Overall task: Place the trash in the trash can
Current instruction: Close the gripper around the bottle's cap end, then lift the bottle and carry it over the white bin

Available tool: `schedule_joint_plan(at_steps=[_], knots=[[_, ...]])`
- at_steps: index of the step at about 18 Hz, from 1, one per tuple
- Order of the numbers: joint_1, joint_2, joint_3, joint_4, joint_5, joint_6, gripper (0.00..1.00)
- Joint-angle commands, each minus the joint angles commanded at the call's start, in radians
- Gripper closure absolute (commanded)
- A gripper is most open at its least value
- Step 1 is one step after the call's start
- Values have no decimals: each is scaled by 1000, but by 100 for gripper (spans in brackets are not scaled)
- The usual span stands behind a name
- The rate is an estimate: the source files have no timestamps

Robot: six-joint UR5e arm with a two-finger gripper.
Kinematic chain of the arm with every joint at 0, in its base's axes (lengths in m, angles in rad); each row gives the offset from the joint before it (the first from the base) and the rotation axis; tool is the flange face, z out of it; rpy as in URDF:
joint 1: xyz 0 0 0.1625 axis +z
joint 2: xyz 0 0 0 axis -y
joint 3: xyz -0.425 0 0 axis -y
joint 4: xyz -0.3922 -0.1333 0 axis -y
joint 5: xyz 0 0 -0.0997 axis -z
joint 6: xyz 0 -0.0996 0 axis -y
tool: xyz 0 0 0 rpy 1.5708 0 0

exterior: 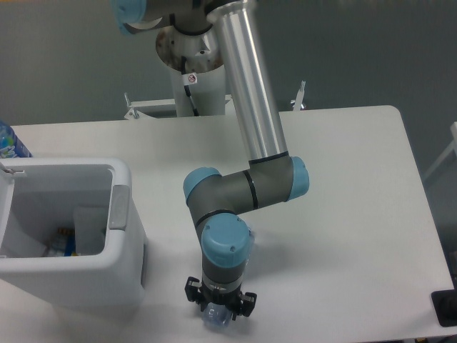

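The crushed clear bottle point(216, 319) shows only as a small bluish, translucent end poking out beneath the gripper point(218, 313), close to the table's point(343, 214) front edge and to the bottom of the view; the rest of it is covered by the wrist, so its length and label cannot be made out; the gripper's fingers show black below its grey body, and whether they are clamped on the bottle or merely standing over it cannot be told from this angle; the arm point(246, 193) folds down from the upper middle, its silver tube running to a grey elbow with pale blue caps, and it blocks a strip of the tabletop behind the gripper; to the right of the arm the white surface runs bare to the rounded far corner and the right edge, where a dark object point(446, 307) is cut off by the frame; to the left, near but apart from the gripper, stands the trash can point(121, 279), a boxy white bin with a grey latch tab on the side facing the arm, its left part cut off by the frame; inside it lie a pale flat piece and some blue and yellowish scraps too small to identify; a bottle with a blue label point(10, 141) peeks in at the left edge behind the bin.
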Motion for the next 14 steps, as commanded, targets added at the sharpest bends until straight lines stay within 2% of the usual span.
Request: schedule_joint_plan(at_steps=[5, 7, 14], knots=[[0, 0, 0, 2, 0, 2, 34], [0, 0, 0, 2, 3, 2, 38], [0, 9, 2, 0, 29, 3, 41]])
